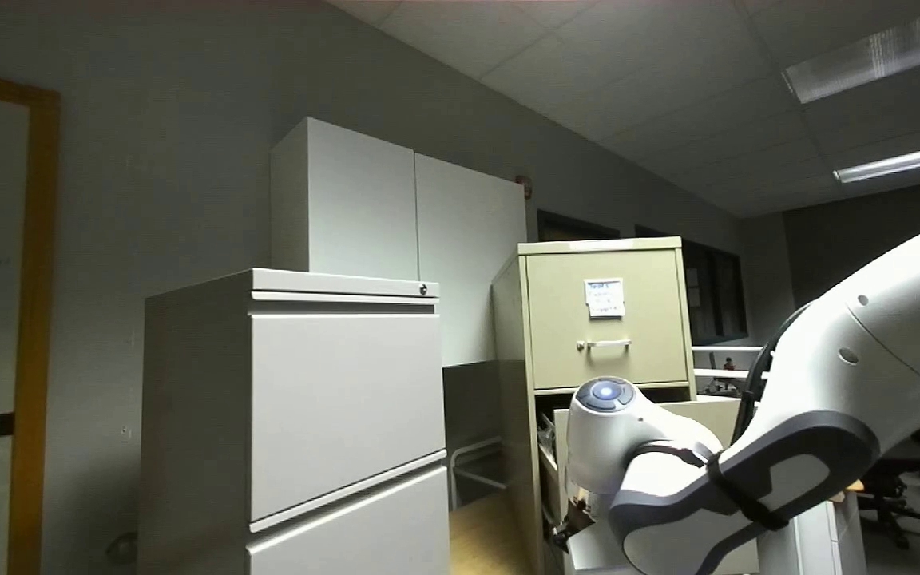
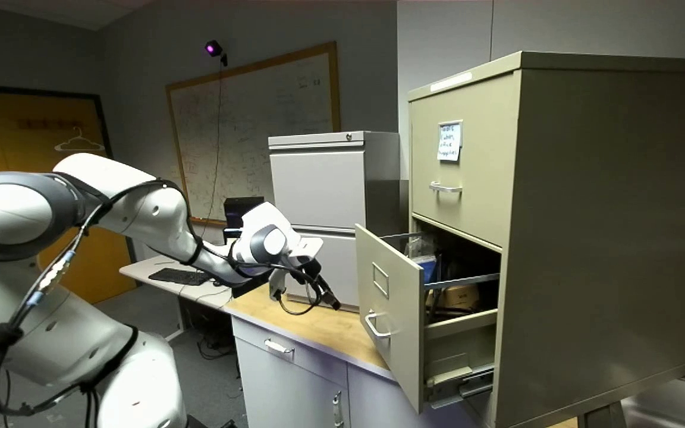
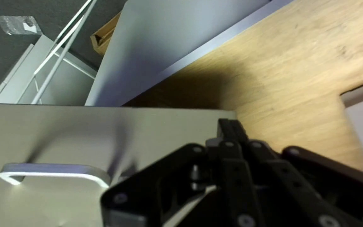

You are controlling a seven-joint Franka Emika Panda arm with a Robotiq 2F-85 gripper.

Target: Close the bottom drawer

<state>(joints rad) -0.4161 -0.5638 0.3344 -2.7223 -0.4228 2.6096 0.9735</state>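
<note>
The beige filing cabinet [image 2: 604, 208] has its bottom drawer [image 2: 399, 291] pulled out, with items inside. The drawer also shows in an exterior view [image 1: 719, 419], partly behind the arm. Its silver handle [image 2: 376, 325] also shows in the wrist view [image 3: 55, 170]. My gripper [image 2: 332, 302] is shut and empty, to the left of the drawer front. In the wrist view the shut fingertips [image 3: 231, 126] overlap the right corner of the drawer front [image 3: 169, 132]; I cannot tell whether they touch it. In an exterior view the gripper [image 1: 570, 529] is partly hidden.
The cabinet's top drawer [image 2: 467, 160] is shut. A grey filing cabinet [image 2: 319, 184] stands behind the gripper on a wooden countertop [image 2: 324, 321]. White base cabinets [image 2: 295, 362] are below. A desk with a keyboard [image 2: 179, 276] is farther back.
</note>
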